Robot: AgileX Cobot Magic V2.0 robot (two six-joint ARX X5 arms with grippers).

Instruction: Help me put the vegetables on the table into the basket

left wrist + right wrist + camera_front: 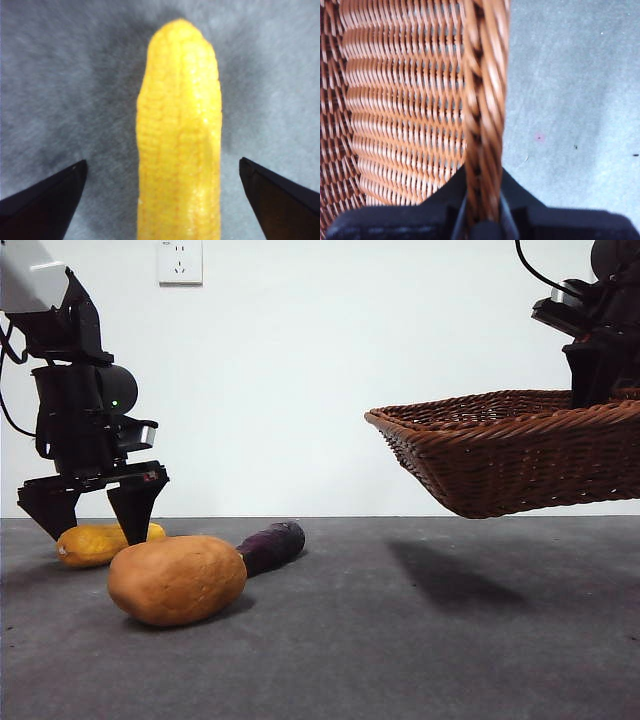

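Where the spread left hand [92, 523] straddles it: bright yellow corn cob [179, 135], kernels in neat rows.

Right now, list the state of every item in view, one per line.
Corn cob: lying on the table, ungrasped.
Potato: lying on the table.
Eggplant: lying behind the potato.
Basket: lifted clear of the table, tilted.
Left hand: open, straddling the corn cob.
Right hand: shut on the basket rim.

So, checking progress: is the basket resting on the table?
No, the basket hangs clear above the table, casting a shadow beneath it.
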